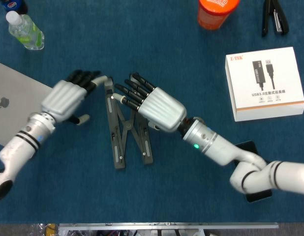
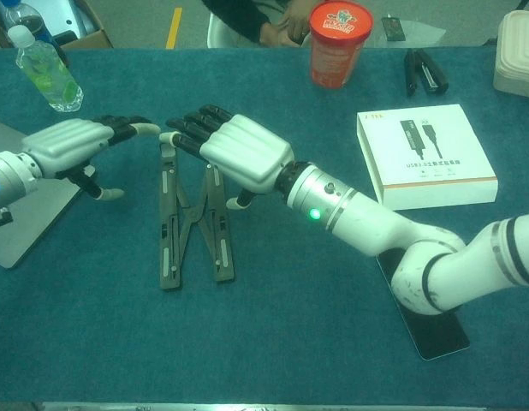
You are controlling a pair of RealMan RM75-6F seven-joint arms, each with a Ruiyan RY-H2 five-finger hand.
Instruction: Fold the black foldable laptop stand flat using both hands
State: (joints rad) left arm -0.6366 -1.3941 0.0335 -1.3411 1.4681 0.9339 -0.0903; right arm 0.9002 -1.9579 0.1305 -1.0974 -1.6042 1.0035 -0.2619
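Laptop stand (image 1: pixel 121 129), frame centre, nearly folded; left hand (image 1: pixel 68 97) released, right hand (image 1: pixel 156 107) spread over it; next, press rails together

whole tabletop (image 2: pixel 273 342) is covered in a dark teal-blue felt-like cloth, evenly lit with no hard shadows. past the far edge there's grey floor (image 2: pixel 145 21) with a yellow line (image 2: pixel 174 27) and a cardboard box (image 2: pixel 80 21) in the corner.
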